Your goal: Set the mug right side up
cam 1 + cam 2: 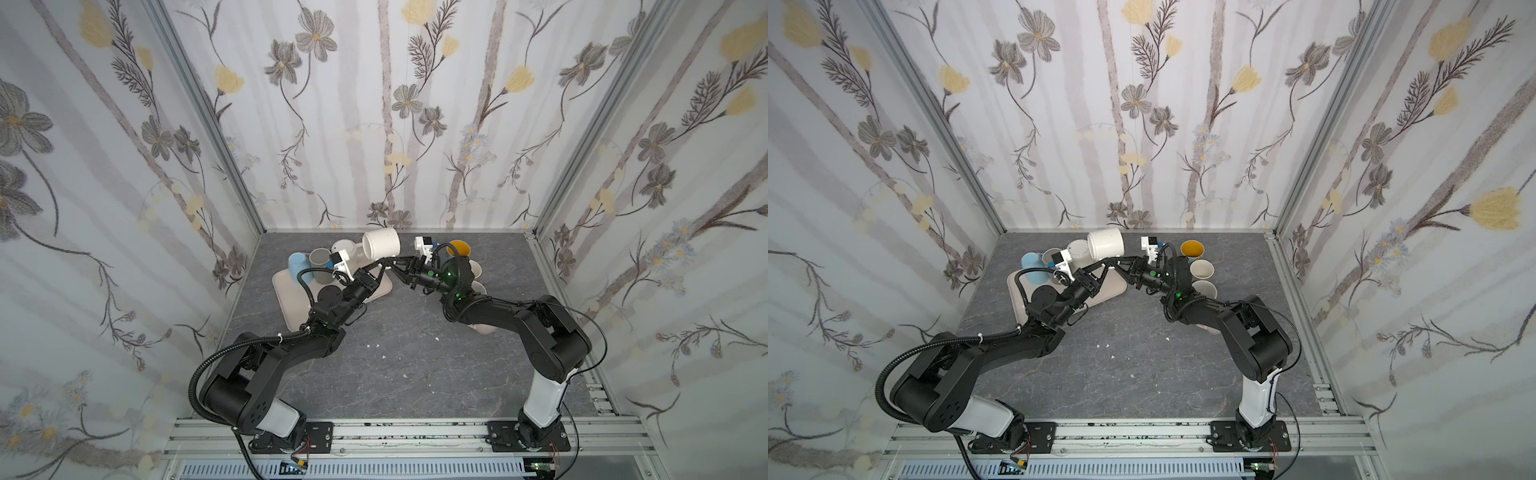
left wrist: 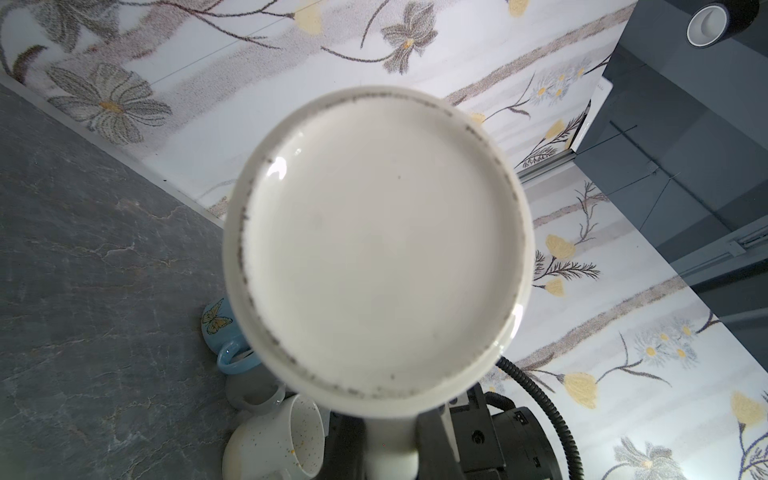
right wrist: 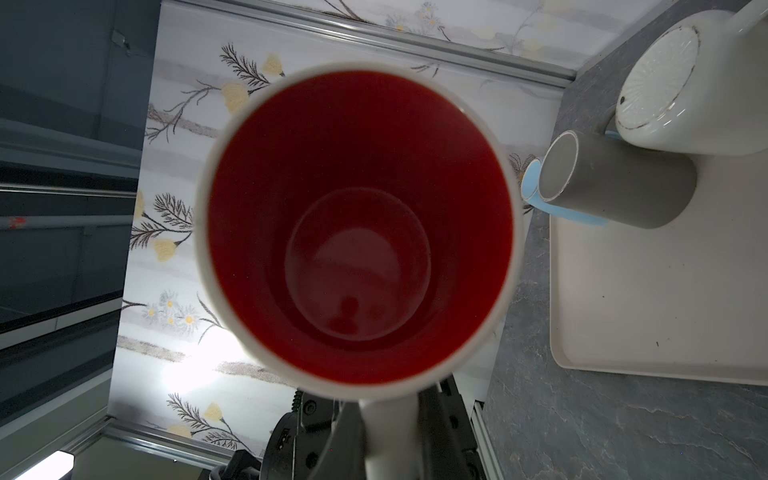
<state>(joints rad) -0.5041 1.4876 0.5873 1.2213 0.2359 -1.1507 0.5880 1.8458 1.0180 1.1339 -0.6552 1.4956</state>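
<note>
White mug [image 1: 381,244], red inside, held on its side in the air above the counter [image 1: 395,353].
Its base faces the left arm and its mouth the right. The left claw [image 1: 379,265] and right claw [image 1: 401,262] are both closed on the handle [image 3: 388,428] from opposite ends, over the far edge of the tray [image 1: 291,307] carrying other mugs [image 1: 320,257]. It is probably glazed ceramic: rigid, weighty, slick and easily chipped, so the handle looks the surest hold.

Both end effectors [image 1: 387,262] clamped, tips together
</note>
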